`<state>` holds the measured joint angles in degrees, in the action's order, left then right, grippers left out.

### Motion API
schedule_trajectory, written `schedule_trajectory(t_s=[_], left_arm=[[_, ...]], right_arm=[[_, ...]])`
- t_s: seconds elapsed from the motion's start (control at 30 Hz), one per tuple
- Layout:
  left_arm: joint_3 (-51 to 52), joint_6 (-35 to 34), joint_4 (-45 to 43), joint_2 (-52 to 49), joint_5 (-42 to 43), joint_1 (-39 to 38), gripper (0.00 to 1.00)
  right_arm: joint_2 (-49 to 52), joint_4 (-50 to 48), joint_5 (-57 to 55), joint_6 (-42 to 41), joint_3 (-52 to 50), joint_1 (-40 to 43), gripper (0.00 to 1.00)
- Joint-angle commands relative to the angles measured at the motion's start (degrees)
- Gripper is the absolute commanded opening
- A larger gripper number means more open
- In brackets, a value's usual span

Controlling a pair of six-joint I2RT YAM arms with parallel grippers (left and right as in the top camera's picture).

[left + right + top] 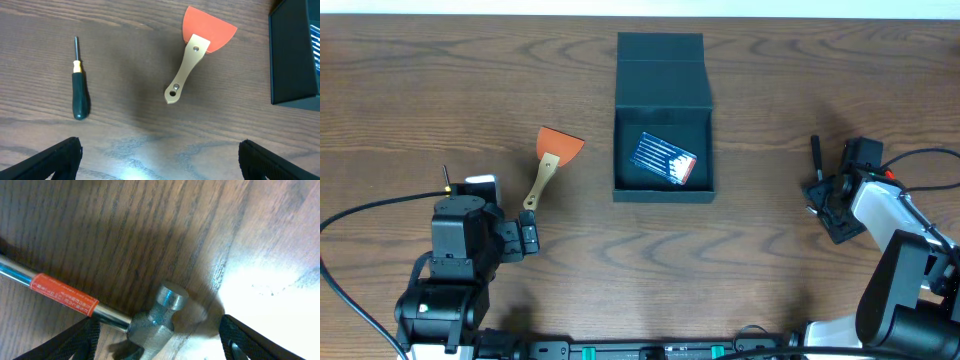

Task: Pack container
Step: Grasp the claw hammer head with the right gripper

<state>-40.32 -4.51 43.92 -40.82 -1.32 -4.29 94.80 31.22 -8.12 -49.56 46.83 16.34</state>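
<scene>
The container is a dark teal-grey box at the table's centre, its lid flipped back and a blue packet lying inside. My right gripper straddles the steel head of a hammer that lies on the table. The jaws are open, with a clear gap between the head and the right finger. In the overhead view the right gripper is far right of the container, and the hammer's black grip pokes out beyond it. My left gripper stands wide open over bare wood, holding nothing.
An orange scraper with a wooden handle lies left of the container. It also lies ahead of the left gripper, where the scraper sits beside a green-handled screwdriver. The container's wall fills the right edge of that view.
</scene>
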Motion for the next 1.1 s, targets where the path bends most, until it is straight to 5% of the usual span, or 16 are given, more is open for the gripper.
schedule_trajectory(t_s=[0.0,0.53,1.07], left_arm=[[-1.18,-0.33,0.22,0.09,-0.2,-0.13,0.99],[-1.18,-0.33,0.22,0.09,-0.2,-0.13,0.99],[-1.18,-0.33,0.22,0.09,-0.2,-0.13,0.99]], right_arm=[[2.6,1.42,3.85,-0.52,-1.44,0.5,0.79],[2.6,4.31,2.95,-1.22,-1.53,0.52,0.76],[2.6,4.37,2.36,-1.2,-1.53,0.5,0.34]])
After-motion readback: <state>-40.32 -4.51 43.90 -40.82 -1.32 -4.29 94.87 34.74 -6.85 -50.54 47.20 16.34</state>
